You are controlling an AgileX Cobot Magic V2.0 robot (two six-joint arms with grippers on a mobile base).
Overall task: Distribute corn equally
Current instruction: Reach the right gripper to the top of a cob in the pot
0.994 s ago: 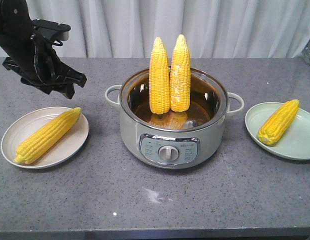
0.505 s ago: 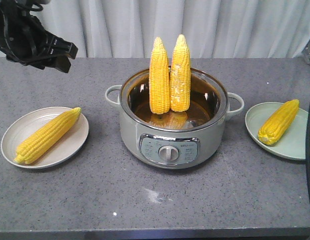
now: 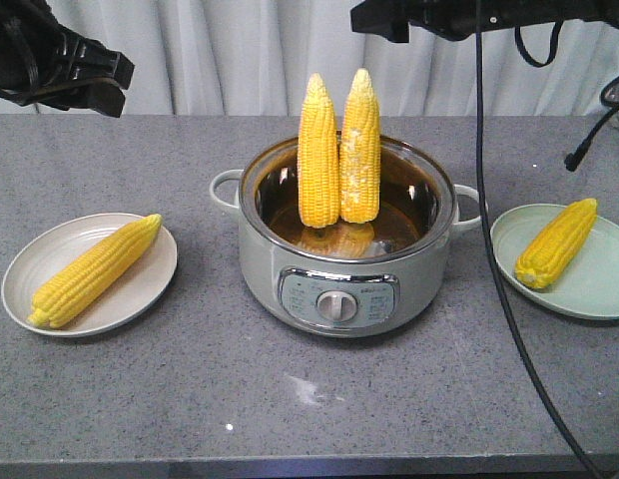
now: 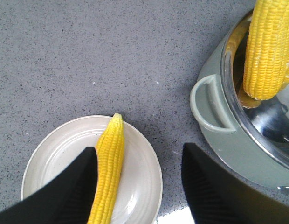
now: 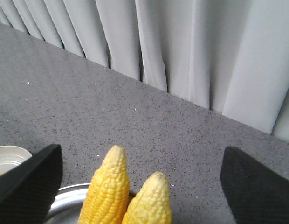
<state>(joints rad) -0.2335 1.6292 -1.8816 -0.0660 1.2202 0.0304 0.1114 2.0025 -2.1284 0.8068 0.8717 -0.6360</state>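
Observation:
Two corn cobs stand upright in the pot [image 3: 290,254]: a plain one [image 3: 317,150] and one with whitish patches [image 3: 360,150]. A third cob [image 3: 95,269] lies on the white plate [image 3: 30,259], and another cob [image 3: 556,242] on the green plate [image 3: 599,289]. My left gripper [image 3: 105,85] hangs open high at the back left; in its wrist view the open gripper [image 4: 140,186] frames the plate's cob [image 4: 109,172]. My right gripper [image 3: 374,20] hovers open above the pot, its fingers [image 5: 28,177] wide either side of the two cob tips [image 5: 107,191].
The pot has side handles [image 3: 223,190] and a front control knob [image 3: 335,305]. A black cable [image 3: 494,259] hangs from the right arm down across the table, between pot and green plate. A grey curtain [image 3: 240,50] runs behind the table.
The left gripper has lifted away from the white plate to the upper left. The right arm has come into view at the top, above the pot, trailing its cable.

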